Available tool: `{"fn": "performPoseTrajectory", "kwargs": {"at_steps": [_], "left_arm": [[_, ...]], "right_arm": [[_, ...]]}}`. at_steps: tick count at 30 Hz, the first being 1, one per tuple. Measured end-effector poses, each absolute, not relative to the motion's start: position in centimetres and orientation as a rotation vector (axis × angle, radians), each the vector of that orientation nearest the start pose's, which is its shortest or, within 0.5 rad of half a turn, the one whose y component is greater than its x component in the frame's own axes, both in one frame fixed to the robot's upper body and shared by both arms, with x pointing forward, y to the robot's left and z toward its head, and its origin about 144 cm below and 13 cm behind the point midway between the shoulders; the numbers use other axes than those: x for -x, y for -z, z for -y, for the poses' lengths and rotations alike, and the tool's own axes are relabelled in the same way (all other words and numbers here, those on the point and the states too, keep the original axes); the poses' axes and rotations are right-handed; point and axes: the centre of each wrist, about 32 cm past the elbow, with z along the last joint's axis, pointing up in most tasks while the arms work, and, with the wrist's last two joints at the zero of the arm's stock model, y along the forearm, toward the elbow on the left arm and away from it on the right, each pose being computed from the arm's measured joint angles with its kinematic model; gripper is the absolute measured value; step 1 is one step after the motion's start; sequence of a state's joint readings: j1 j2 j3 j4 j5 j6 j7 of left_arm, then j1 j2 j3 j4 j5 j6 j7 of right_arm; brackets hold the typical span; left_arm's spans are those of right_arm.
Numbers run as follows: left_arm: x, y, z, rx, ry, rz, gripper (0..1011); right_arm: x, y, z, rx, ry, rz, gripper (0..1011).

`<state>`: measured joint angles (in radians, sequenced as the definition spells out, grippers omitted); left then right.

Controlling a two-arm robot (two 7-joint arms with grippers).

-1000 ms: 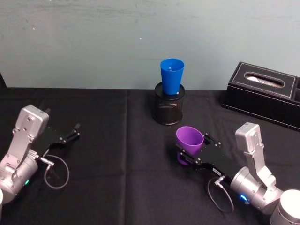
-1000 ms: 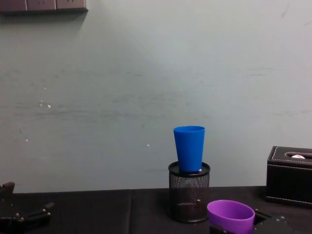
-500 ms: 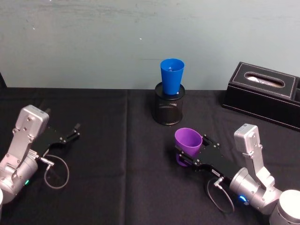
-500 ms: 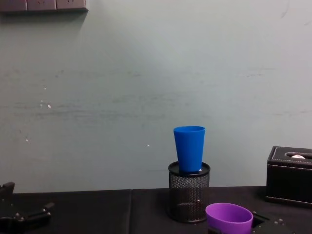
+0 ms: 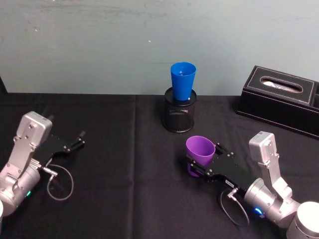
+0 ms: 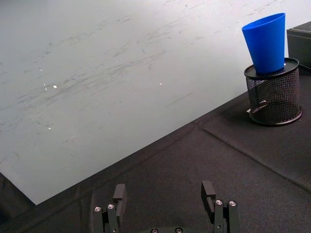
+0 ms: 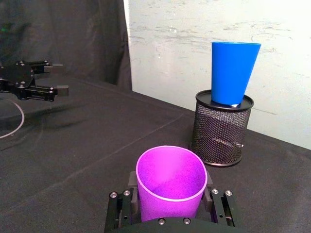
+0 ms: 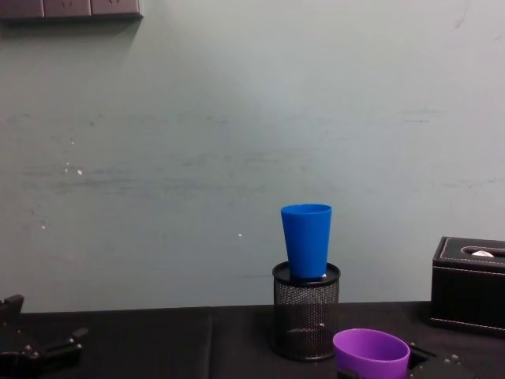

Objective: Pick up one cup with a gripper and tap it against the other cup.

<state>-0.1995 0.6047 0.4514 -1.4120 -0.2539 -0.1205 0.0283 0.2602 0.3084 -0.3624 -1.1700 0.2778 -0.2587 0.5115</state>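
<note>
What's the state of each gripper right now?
Left gripper: open, holding nothing.
Right gripper: shut on the purple cup.

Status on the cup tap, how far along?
Done: the right gripper is shut on the purple cup. In hand: the cup is held mouth up, low by the table. To do: carry it to the blue cup, standing apart on the mesh pen holder, and tap. The left gripper rests open, far left.
</note>
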Motion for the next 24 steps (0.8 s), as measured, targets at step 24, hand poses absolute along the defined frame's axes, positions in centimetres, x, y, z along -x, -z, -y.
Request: {"fn": "performPoseTrajectory", "kwargs": {"at_steps": [24], "left_arm": [[-48.86, -113.98, -30.97, -0.304, -1.248, 0.285, 1011]], "right_arm": [[-51.36, -109.58, 25.41, 0.072, 0.835, 0.083, 739]]}}
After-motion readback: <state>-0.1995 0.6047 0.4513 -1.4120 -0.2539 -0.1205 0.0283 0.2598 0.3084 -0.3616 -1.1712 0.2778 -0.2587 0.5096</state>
